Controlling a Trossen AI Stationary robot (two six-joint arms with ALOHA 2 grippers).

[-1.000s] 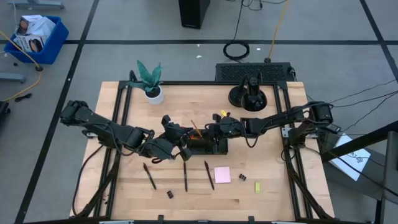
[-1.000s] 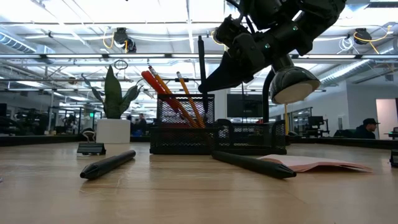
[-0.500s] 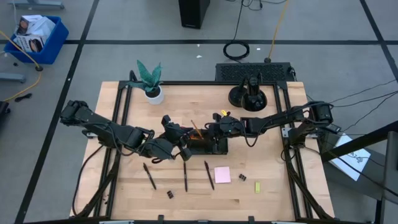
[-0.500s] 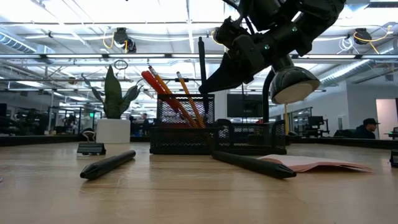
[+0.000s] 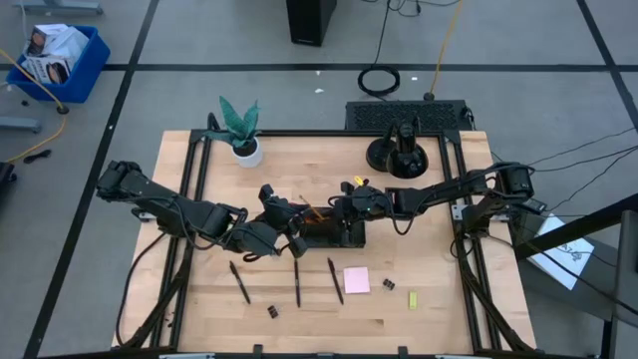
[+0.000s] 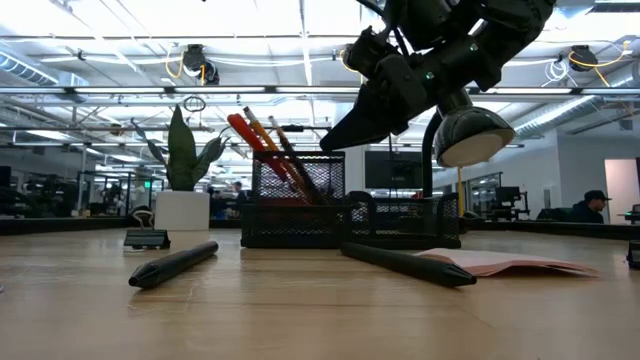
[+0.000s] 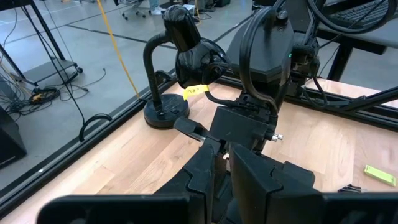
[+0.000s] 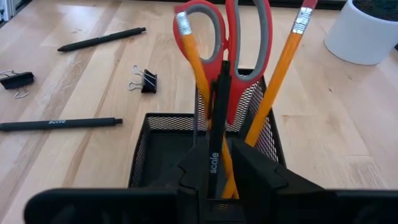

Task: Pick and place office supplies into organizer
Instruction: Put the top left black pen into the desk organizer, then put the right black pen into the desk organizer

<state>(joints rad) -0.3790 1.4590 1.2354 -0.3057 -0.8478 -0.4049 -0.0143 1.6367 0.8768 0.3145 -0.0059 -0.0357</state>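
Right gripper (image 6: pixel 335 135) jaws wider now, pen (image 8: pixel 216 127) newly tilted among pencils (image 6: pixel 262 138).

Left wrist view. Left gripper (image 7: pixel 225 180): dark fingers close together, only a narrow gap. Right arm's gripper (image 7: pixel 261 93): directly beyond it, facing back. Black desk lamp (image 7: pixel 177 62): on the wooden table (image 7: pixel 155 162), beside that gripper. Yellow-green piece (image 7: pixel 380 175): flat on the table, well apart from the lamp.

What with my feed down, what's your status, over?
Right gripper above organizer cup. Black pen leaning inside with scissors, pencils. Left gripper beside organizer. Loose pens on table, none blocking.
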